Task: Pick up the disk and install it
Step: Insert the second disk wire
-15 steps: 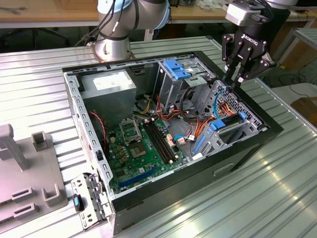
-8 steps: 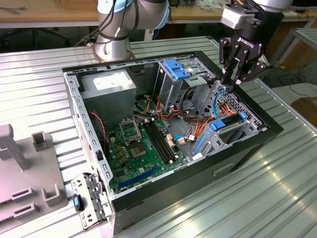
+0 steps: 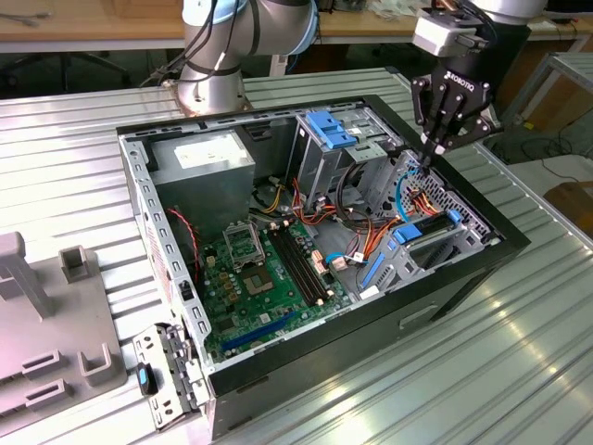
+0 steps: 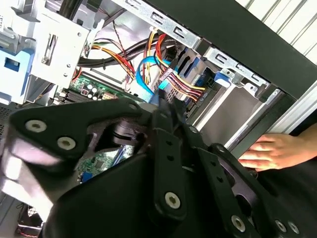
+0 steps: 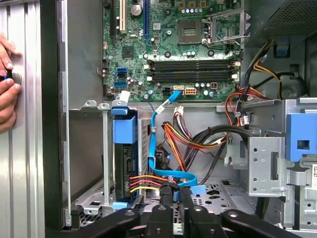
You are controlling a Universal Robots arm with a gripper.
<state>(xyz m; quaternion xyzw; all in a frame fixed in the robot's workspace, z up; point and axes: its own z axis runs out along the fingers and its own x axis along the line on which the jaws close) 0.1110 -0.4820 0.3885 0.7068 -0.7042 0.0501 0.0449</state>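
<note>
The disk [image 3: 432,228] sits in the drive bay at the exterior view's right end of the open computer case [image 3: 482,243], blue rails along its edges. In the first wrist view the disk [image 5: 124,163] stands dark in its metal bay under a blue rail, with red, orange and yellow wires plugged into it. My gripper [image 3: 431,154] hangs just above the bay by the far case wall. Its black fingers [image 5: 168,198] are shut close together beside a blue ribbon cable [image 5: 156,144]. I cannot tell whether they pinch the cable.
A person's hand [image 5: 6,84] is over the table, apart from the case wall, also seen in the second wrist view [image 4: 270,151]. Inside lie the motherboard [image 3: 269,278], a grey power-supply box [image 3: 202,158] and a blue-fronted cage [image 3: 334,130]. A grey fixture [image 3: 46,324] stands at the exterior view's left.
</note>
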